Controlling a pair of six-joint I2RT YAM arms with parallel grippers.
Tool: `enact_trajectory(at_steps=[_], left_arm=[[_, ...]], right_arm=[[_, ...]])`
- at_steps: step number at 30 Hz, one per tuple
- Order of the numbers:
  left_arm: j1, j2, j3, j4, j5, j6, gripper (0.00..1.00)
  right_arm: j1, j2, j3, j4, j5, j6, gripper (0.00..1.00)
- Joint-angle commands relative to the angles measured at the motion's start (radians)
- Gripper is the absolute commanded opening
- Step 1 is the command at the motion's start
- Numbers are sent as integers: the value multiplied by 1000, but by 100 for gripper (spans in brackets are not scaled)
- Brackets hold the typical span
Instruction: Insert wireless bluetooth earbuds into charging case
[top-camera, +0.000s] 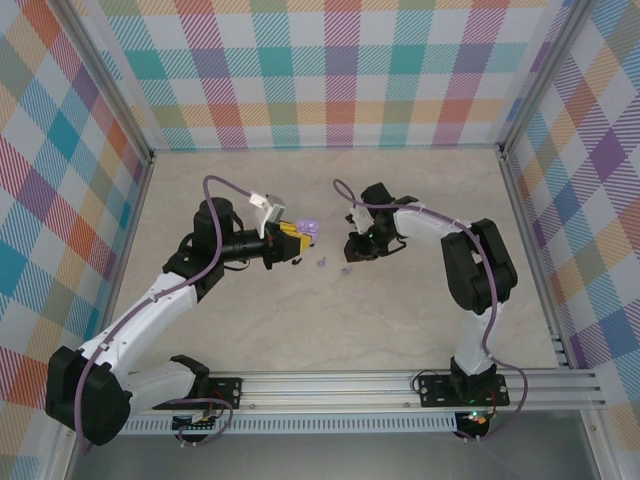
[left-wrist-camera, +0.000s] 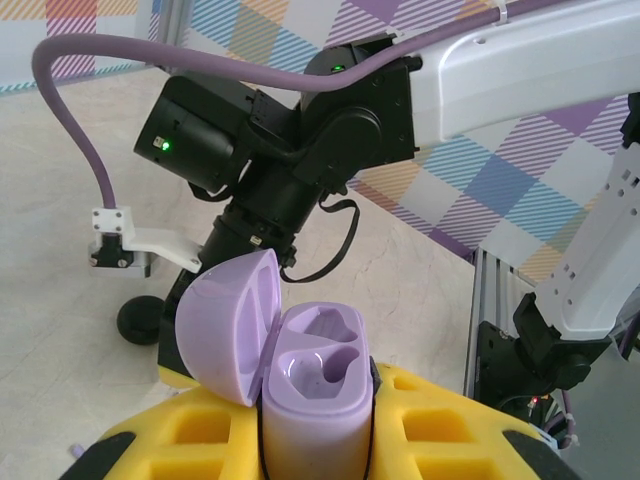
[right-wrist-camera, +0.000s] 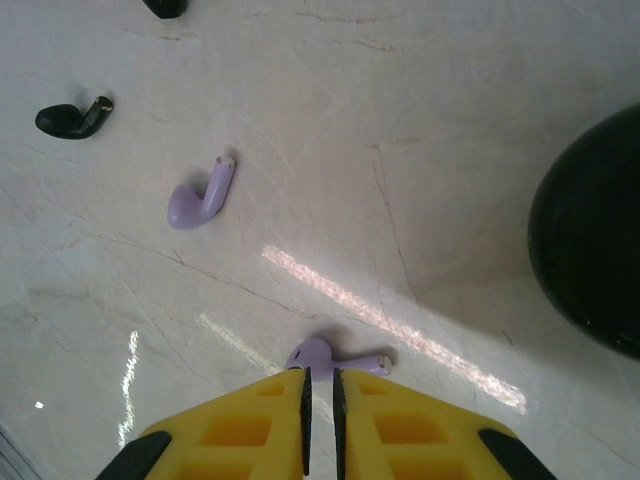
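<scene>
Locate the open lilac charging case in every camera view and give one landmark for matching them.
Top external: lilac charging case just left of centre, held by the left gripper.
Left wrist: bottom centre, lid hinged open to the left.
Right wrist: aimed down at the tabletop, a lilac earbud upper left.
Shared landmark: the right arm, facing the case in the top external and left wrist views.

You are in a robotics lab test cell. Checked panels (top-camera: 330, 70) wall the top and both sides of the frame, aluminium posts (top-camera: 112, 85) mark the upper corners, and a slotted mounting rail (top-camera: 350, 385) crosses the bottom below a pale marbled tabletop (top-camera: 330, 330).
</scene>
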Motion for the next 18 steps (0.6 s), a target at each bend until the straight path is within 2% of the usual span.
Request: enact_trajectory(at_steps=[1, 18], left_arm=[[-4, -23, -14, 9, -1, -18, 20], [-7, -25, -20, 7, -2, -16, 20]], right_arm=[[11, 37, 35, -9, 24, 12, 17], [24, 78, 22, -50, 53, 5, 17]])
